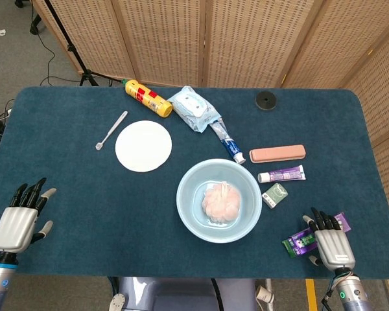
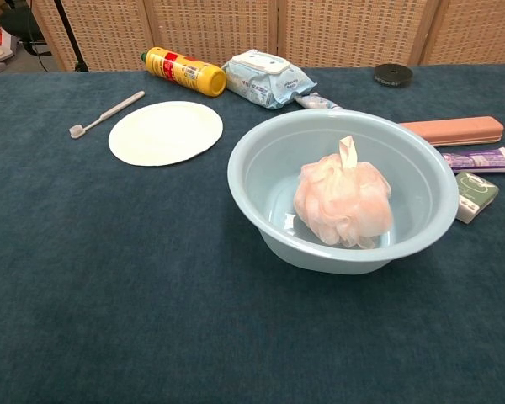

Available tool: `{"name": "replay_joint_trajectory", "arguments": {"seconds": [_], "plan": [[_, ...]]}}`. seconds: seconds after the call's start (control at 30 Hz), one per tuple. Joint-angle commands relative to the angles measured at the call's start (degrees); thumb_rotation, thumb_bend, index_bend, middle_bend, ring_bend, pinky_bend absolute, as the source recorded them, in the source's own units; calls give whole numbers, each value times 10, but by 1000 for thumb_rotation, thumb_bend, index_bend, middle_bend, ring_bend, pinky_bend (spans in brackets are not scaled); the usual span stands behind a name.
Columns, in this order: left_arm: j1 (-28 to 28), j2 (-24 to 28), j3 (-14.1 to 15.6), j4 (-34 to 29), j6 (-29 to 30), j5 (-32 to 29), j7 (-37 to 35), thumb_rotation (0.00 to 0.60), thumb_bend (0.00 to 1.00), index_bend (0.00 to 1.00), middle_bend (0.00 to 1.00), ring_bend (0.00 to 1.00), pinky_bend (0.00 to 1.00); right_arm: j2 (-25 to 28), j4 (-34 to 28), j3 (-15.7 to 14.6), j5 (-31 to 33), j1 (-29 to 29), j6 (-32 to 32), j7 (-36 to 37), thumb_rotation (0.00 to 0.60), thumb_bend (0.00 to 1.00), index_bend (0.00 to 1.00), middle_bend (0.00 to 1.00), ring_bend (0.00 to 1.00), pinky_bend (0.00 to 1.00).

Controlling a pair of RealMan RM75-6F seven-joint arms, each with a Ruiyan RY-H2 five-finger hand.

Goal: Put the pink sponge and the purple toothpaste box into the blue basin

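Observation:
The pink sponge [image 1: 219, 201] [image 2: 343, 202], a fluffy mesh ball, lies inside the light blue basin [image 1: 185, 194] [image 2: 246, 172] at the table's middle. The purple toothpaste box [image 1: 298, 241] lies flat near the front right edge, its green end pointing left. My right hand [image 1: 330, 240] hovers right over the box's middle with fingers stretched out, covering part of it; I see no grip. My left hand [image 1: 17, 220] stays open at the front left edge, away from everything. Neither hand shows in the chest view.
Right of the basin lie a small green box [image 1: 275, 194], a small purple tube [image 1: 282, 174] and a pink case [image 1: 277, 153]. Behind it are a toothpaste tube [image 1: 227, 144], a wipes pack [image 1: 193, 107], a yellow bottle [image 1: 148, 98], a white plate [image 1: 143, 146] and a toothbrush [image 1: 111, 130].

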Motion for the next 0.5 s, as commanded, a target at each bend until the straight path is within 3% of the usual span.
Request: {"name": "replay_joint_trajectory", "arguments": {"seconds": [0.03, 0.17, 0.37, 0.5], "plan": [[1, 1, -1, 0, 0, 0, -1, 600, 289, 186, 0, 113, 75, -4, 1, 1, 6, 6, -8, -5, 600, 28, 186, 0, 0, 86], [2, 1, -4, -1, -2, 0, -2, 600, 290, 186, 0, 112, 75, -11, 5, 3, 14, 14, -19, -13, 600, 28, 211, 0, 0, 87], [3, 2, -7, -2, -4, 0, -4, 600, 291, 186, 0, 112, 75, -17, 10, 2, 26, 23, -34, -19, 600, 48, 268, 50, 8, 181], [5, 3, -7, -4, -4, 2, -4, 600, 291, 186, 0, 113, 75, -21, 14, 1, 34, 26, -41, -22, 600, 53, 372, 150, 107, 257]]}}
